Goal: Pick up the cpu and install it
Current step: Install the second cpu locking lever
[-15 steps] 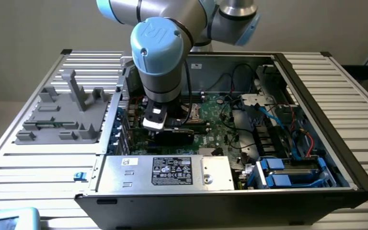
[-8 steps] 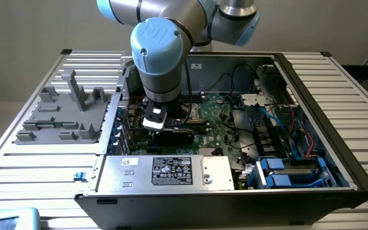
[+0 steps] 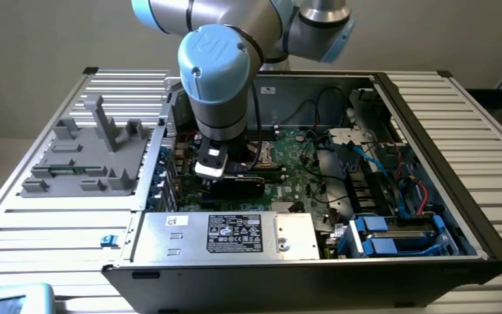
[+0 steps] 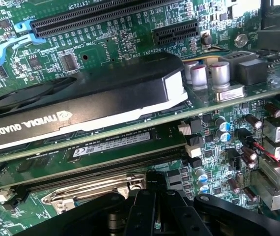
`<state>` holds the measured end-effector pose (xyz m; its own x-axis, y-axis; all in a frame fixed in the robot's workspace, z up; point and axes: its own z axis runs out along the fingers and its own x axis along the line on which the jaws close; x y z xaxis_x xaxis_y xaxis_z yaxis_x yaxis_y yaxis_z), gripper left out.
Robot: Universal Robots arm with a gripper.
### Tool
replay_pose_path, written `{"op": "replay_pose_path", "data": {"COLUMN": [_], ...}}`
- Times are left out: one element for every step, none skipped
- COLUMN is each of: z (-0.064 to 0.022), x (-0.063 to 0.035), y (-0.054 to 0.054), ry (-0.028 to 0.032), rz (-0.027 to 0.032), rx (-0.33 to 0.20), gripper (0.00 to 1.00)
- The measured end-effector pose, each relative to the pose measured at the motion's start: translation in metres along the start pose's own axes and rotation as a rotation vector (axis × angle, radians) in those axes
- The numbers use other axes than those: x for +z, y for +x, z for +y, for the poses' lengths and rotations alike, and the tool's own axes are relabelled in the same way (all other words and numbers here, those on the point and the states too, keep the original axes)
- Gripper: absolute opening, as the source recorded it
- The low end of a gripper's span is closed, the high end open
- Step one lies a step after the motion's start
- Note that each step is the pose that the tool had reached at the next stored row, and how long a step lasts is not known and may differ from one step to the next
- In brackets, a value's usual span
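Note:
The cpu is hidden from me. My gripper (image 4: 152, 192) hangs low over the green motherboard (image 4: 130, 39), its black fingers shut together, and I see nothing between them. Right beside the fingertips lies a silver metal socket frame (image 4: 88, 191). A black graphics card (image 4: 96, 98) stands just beyond it. In the exterior view the arm (image 3: 220, 85) reaches down into the open computer case (image 3: 425, 131), with its wrist just above the graphics card (image 3: 238, 185).
A silver power supply box (image 3: 233, 234) with a white label fills the case's near side. Blue drive carriers (image 3: 391, 235) and cables sit at the exterior view's right. A grey parts fixture (image 3: 85, 157) lies on the slatted table. A memory stick (image 4: 110, 144) and capacitors (image 4: 209, 73) crowd the gripper.

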<state>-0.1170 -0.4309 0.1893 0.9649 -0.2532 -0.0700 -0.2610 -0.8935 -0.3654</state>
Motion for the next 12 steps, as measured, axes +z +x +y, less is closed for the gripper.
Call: {"op": "replay_pose_path", "data": {"z": [0.0003, 0.0005, 0.0007, 0.001, 0.0012, 0.0012, 0.0004, -0.001, -0.0026, -0.0042, -0.0059, -0.0076], "x": [-0.0001, -0.0002, -0.0005, -0.0007, -0.0008, -0.0012, -0.003, -0.0067, -0.0109, -0.0151, -0.0195, -0.0237], "y": [0.0, 0.0, 0.0, 0.0, 0.0, 0.0, 0.0, 0.0, 0.0, -0.001, -0.001, -0.001], "ry": [-0.0001, -0.0003, -0.001, -0.001, -0.0008, -0.0008, -0.0001, 0.0001, -0.0005, -0.0006, -0.0007, -0.0006], "rz": [0.0, -0.0001, -0.0003, -0.0006, -0.0007, -0.0007, -0.0007, -0.0007, -0.0008, -0.0009, -0.001, -0.0011], "rx": [0.0, 0.0, -0.001, -0.001, -0.001, -0.002, -0.002, -0.002, -0.002, -0.002, -0.002, -0.003], "gripper": [0.11, 0.11, 0.11, 0.11, 0.11, 0.11, 0.11, 0.11, 0.11, 0.11, 0.11, 0.11]}}
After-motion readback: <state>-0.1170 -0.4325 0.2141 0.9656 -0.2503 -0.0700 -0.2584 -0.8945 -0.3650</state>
